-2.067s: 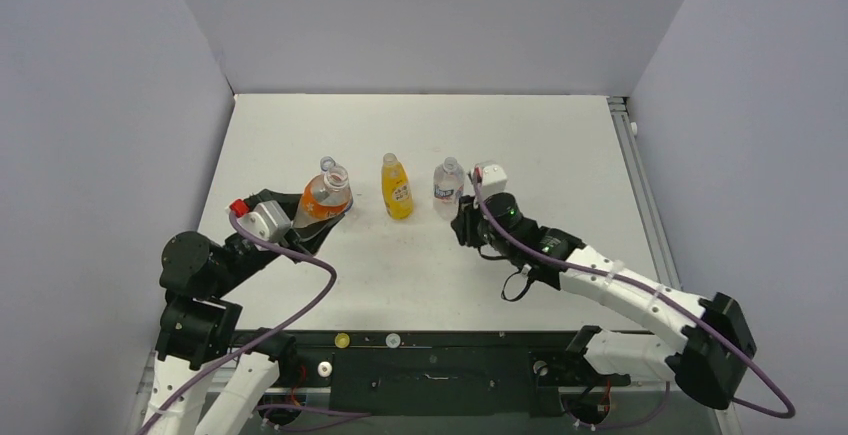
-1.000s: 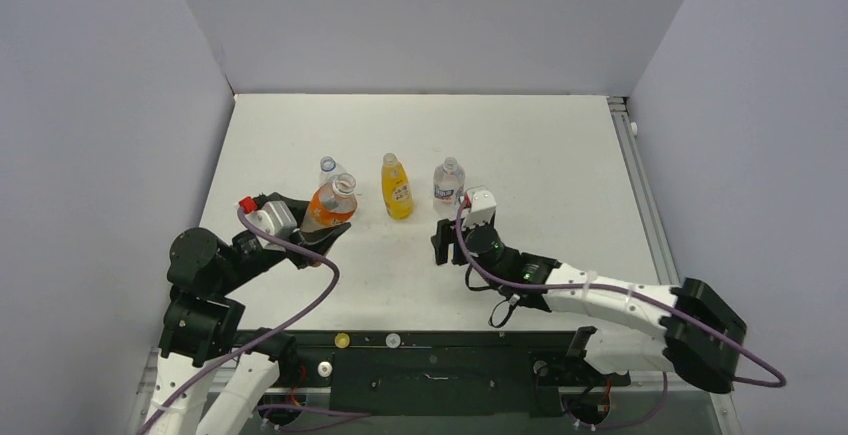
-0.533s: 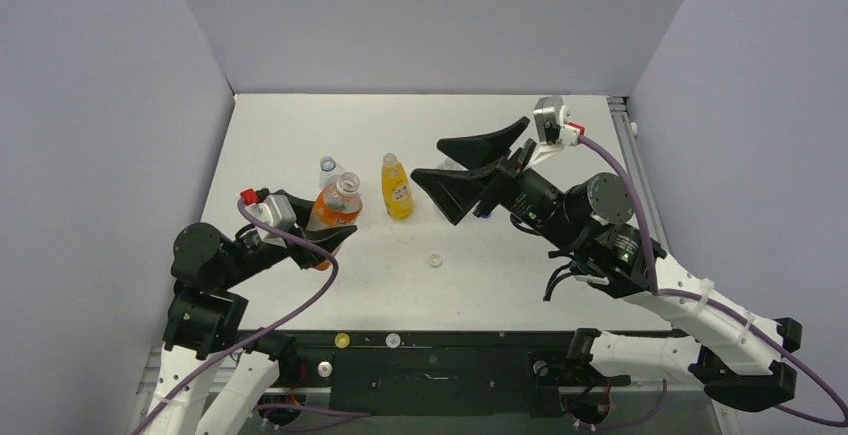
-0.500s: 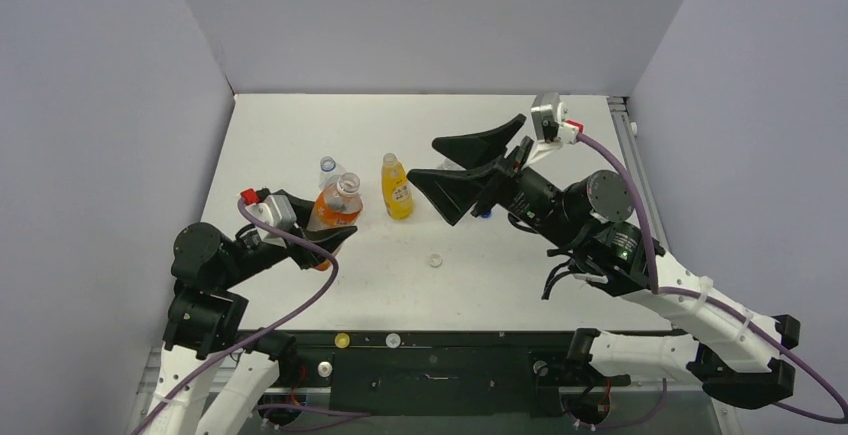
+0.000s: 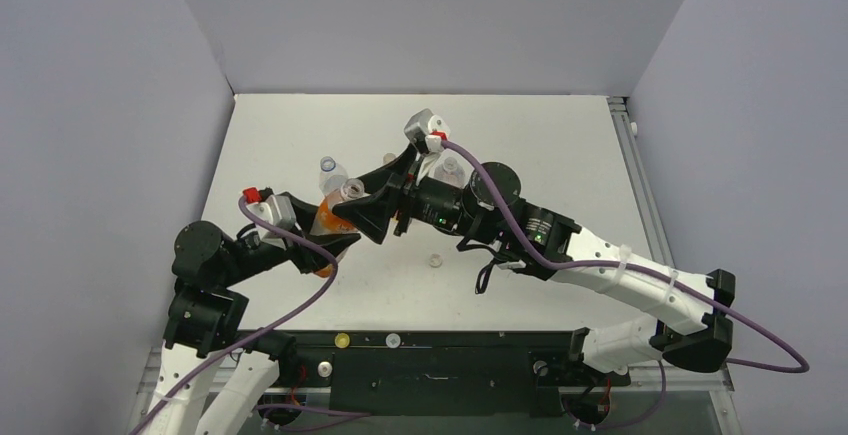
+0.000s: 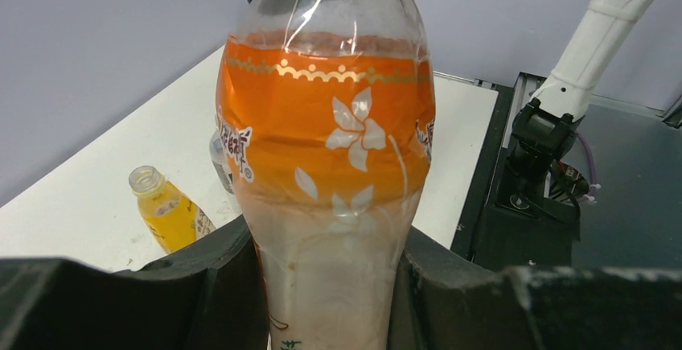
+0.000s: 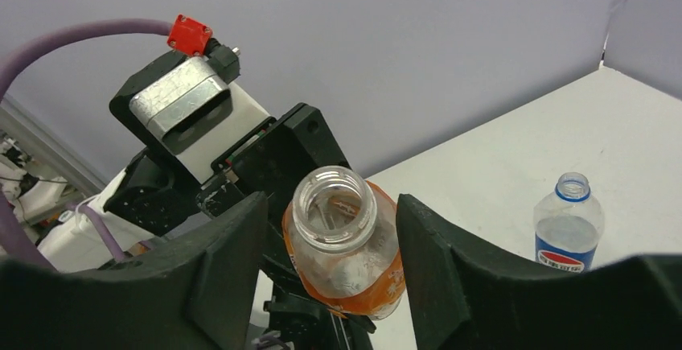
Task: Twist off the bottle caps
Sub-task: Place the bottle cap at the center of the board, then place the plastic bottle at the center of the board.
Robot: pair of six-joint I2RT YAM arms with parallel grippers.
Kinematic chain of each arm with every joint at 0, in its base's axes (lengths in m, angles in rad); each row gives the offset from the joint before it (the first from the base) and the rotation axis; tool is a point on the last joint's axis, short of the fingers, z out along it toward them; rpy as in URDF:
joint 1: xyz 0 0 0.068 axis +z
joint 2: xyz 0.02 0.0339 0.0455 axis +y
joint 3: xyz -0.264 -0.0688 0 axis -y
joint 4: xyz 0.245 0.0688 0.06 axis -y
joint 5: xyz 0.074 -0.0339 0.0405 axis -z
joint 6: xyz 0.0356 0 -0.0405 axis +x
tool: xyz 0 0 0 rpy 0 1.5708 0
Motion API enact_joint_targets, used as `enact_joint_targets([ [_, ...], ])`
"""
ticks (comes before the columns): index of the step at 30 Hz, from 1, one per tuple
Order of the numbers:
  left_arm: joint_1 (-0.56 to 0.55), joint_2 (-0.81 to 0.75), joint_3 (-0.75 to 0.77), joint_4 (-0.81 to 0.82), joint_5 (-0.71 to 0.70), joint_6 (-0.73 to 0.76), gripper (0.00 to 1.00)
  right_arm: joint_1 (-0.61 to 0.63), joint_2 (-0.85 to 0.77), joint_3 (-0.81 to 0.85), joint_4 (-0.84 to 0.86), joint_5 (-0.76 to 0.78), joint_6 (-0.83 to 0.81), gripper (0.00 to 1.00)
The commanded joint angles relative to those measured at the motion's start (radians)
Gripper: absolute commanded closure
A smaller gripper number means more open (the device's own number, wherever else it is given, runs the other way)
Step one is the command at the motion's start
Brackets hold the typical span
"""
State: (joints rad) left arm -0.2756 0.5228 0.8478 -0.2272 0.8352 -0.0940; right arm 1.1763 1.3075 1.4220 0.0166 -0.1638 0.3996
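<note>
Nearby, Pepsi bottle, yellow bottle, loose cap on the table.

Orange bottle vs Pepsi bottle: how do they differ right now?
The orange bottle is clamped in the left claw; the Pepsi bottle stands free on the table. The orange bottle has an orange label; the Pepsi bottle looks clear, blue-labelled. Both necks are open, uncapped.

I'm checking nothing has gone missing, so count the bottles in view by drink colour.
Yellow bottle: 1
Clear: 3, orange bottle, Pepsi bottle and water bottle
Total: 4
</note>
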Motion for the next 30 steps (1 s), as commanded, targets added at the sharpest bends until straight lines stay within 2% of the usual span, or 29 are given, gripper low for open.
enact_joint_targets([
  [1,0.000,0.007,0.042,0.053,0.049,-0.033,0.94,0.022,-0.003,0.089,0.025,0.024,-0.023,0.55],
  [2,0.000,0.007,0.044,0.055,0.058,-0.037,0.94,0.024,0.008,0.092,0.021,0.029,-0.021,0.60],
  [3,0.000,0.007,0.045,0.056,0.069,-0.044,0.93,0.026,0.013,0.098,0.013,0.038,-0.017,0.73],
  [4,0.001,0.007,0.051,0.057,0.077,-0.047,0.90,0.027,0.022,0.102,0.007,0.047,-0.017,0.80],
  [5,0.001,0.008,0.055,0.059,0.090,-0.056,0.86,0.030,0.029,0.109,-0.008,0.066,-0.019,0.96],
  [7,0.000,0.011,0.067,0.059,0.097,-0.077,0.48,0.029,0.026,0.109,-0.050,0.103,-0.032,1.00],
  [8,0.000,0.011,0.078,0.058,0.097,-0.086,0.12,0.029,0.023,0.105,-0.060,0.141,-0.040,1.00],
  [9,0.000,0.010,0.084,0.050,0.094,-0.092,0.04,0.029,0.013,0.096,-0.079,0.172,-0.064,1.00],
  [10,0.000,0.009,0.094,0.046,0.090,-0.091,0.01,0.029,0.007,0.092,-0.104,0.229,-0.092,1.00],
  [14,0.001,-0.014,0.124,-0.037,0.024,0.031,0.03,0.024,-0.027,0.073,-0.186,0.346,-0.176,1.00],
  [18,0.000,-0.050,0.162,-0.189,-0.096,0.169,0.03,-0.009,-0.064,-0.007,-0.244,0.412,-0.216,1.00],
  [20,0.001,-0.065,0.172,-0.253,-0.184,0.176,0.03,-0.030,-0.083,-0.081,-0.246,0.451,-0.223,1.00],
  [24,0.001,-0.057,0.157,-0.334,-0.443,0.136,0.03,-0.071,-0.098,-0.242,-0.169,0.502,-0.215,1.00],
  [30,0.001,-0.015,0.102,-0.381,-0.638,0.125,0.03,-0.083,-0.034,-0.364,0.005,0.559,-0.210,1.00],
])
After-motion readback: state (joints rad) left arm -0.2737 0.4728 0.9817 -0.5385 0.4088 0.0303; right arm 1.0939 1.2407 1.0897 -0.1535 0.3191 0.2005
